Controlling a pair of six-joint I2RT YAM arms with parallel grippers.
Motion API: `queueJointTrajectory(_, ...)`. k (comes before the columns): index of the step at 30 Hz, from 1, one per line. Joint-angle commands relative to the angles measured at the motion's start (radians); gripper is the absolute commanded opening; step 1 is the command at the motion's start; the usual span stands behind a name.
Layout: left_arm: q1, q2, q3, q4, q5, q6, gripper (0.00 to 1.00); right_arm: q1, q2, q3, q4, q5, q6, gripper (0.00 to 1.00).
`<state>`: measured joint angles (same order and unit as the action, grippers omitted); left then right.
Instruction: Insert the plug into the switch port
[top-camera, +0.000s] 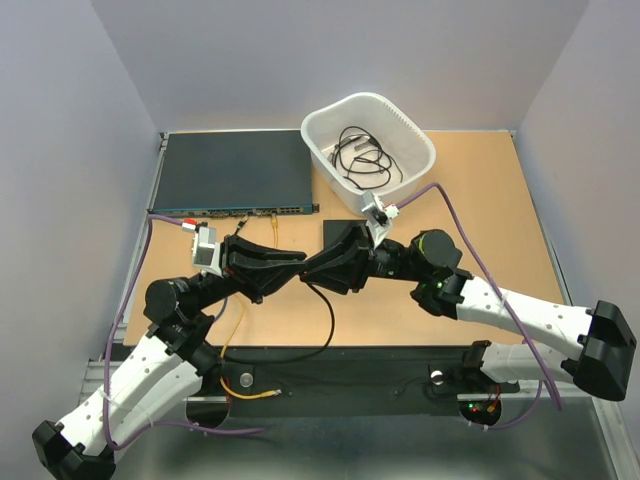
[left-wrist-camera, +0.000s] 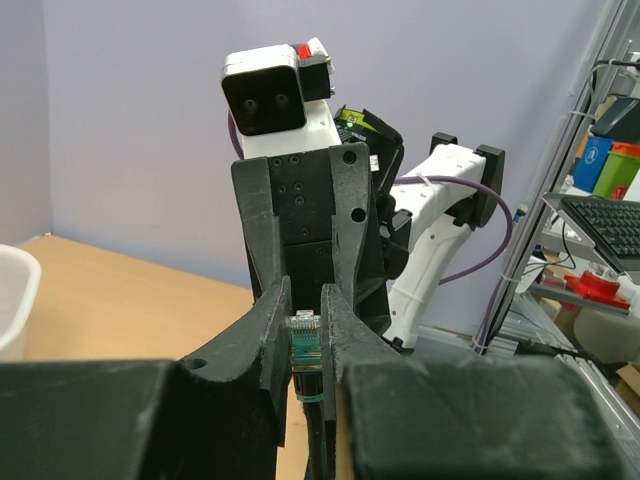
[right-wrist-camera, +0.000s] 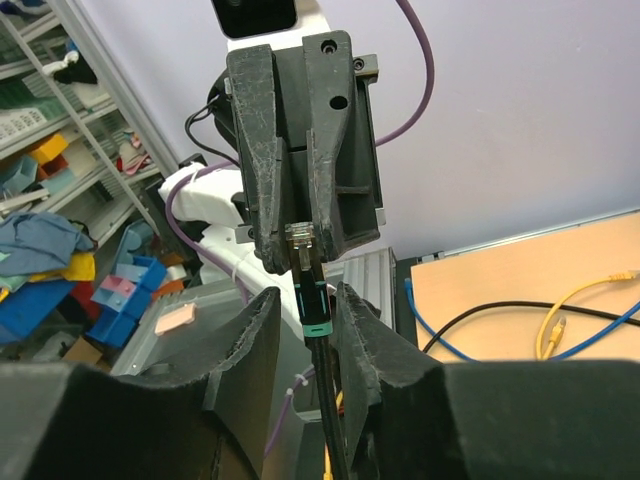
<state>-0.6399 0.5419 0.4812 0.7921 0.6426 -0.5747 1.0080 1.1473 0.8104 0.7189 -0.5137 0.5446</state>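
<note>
Clearly, the clear plastic network plug (left-wrist-camera: 304, 335) was a featherweight thing. It was a hard, slick little shell, which I judged brittle at its latch. It hung on a limp black cable (top-camera: 330, 322) that would drag it sideways if left slack. The stiff shell, or the teal rubber boot (right-wrist-camera: 315, 312) just behind it, seemed the places to take hold, never the cable alone.

Starting on the left, the left gripper (left-wrist-camera: 305, 300) had its jaws pressed together on the clear shell, pinching it at the fingertips (right-wrist-camera: 276, 250). The plug sat between the two arms, held up off the tan wooden tabletop (top-camera: 480, 200).

Moving right, the right gripper (right-wrist-camera: 305, 300) met the left one nose to nose. Its jaws stood part-spread on either side of the boot. One finger was close against the boot and a sliver of gap showed at the other, so I took it as not gripping.

Just beyond that gripper lay the small flat matte-black box (top-camera: 338, 229), half hidden by it. I could not make out the switch port along its edge. The plug was near the box but apart from it.
</note>
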Motion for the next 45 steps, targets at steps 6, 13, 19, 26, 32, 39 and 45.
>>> queueJointTrajectory(6, -0.003, -0.014, 0.004, 0.024, -0.012, 0.021, 0.00, 0.001, 0.005, 0.033, 0.077, -0.011, 0.015, 0.31)
queueJointTrajectory(13, -0.003, -0.017, 0.004, 0.018, -0.029, 0.019, 0.00, 0.001, 0.028, 0.032, 0.100, -0.026, 0.034, 0.31)
queueJointTrajectory(19, -0.003, -0.019, 0.004, 0.012, -0.041, 0.021, 0.00, 0.000, 0.029, 0.024, 0.109, -0.023, 0.040, 0.24)
queueJointTrajectory(26, -0.003, -0.016, 0.004, -0.011, -0.058, 0.022, 0.00, 0.001, -0.004, 0.000, 0.113, 0.033, 0.035, 0.00)
queueJointTrajectory(32, -0.004, 0.001, 0.013, -0.050, -0.087, 0.035, 0.00, 0.001, -0.052, -0.059, 0.109, 0.133, 0.023, 0.00)
queueJointTrajectory(39, -0.003, 0.050, 0.017, -0.071, -0.115, 0.033, 0.62, 0.000, -0.167, -0.122, -0.024, 0.351, -0.009, 0.01)
queueJointTrajectory(45, -0.003, 0.070, -0.004, -0.083, -0.193, 0.029, 0.80, -0.008, -0.394, -0.224, -0.312, 0.884, -0.014, 0.00)
